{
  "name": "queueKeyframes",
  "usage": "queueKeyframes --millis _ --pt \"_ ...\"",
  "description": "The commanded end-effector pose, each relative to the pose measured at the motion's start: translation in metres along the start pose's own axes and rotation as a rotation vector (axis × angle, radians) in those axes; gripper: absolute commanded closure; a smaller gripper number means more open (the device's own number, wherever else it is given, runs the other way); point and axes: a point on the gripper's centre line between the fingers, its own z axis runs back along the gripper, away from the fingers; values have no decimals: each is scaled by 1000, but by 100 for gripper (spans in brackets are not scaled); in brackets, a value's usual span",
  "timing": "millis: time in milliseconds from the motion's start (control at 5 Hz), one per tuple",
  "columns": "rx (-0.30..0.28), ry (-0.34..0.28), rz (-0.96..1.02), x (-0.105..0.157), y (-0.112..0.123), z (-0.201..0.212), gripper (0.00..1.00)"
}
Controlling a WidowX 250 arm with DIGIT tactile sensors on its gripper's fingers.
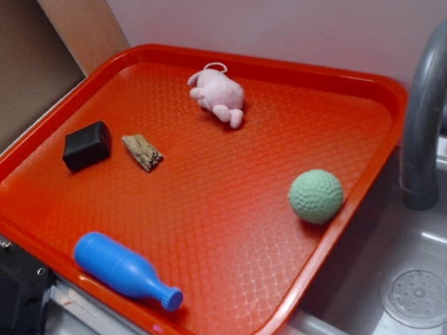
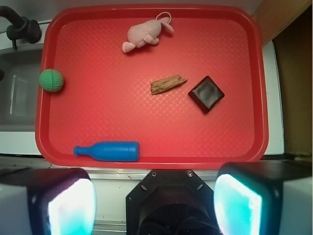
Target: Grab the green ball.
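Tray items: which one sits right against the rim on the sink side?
The green ball, at the tray's sink-side rim; the blue bottle lies along a different edge.

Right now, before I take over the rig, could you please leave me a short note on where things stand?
Gripper: open and empty, its fingers spread wide at the bottom of the wrist view, hanging outside the near edge of the red tray.
Green ball: sits on the tray at the edge nearest the sink, apart from everything else.
Also on the tray: blue bottle lying on its side, pink plush toy, wood piece, black block.
Done: nothing; the ball is untouched.
Left: move over the ball, descend, close on it, lift.
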Motion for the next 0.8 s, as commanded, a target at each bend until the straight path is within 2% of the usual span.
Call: queueKeyframes --millis 0,200,400,600 --pt "0 0 0 0 0 0 0" --pt "-47 103 -241 37 -43 -53 0" --pt "-203 78 -484 70 -79 -94 0" --pt "-212 -99 -755 76 -101 -122 0"
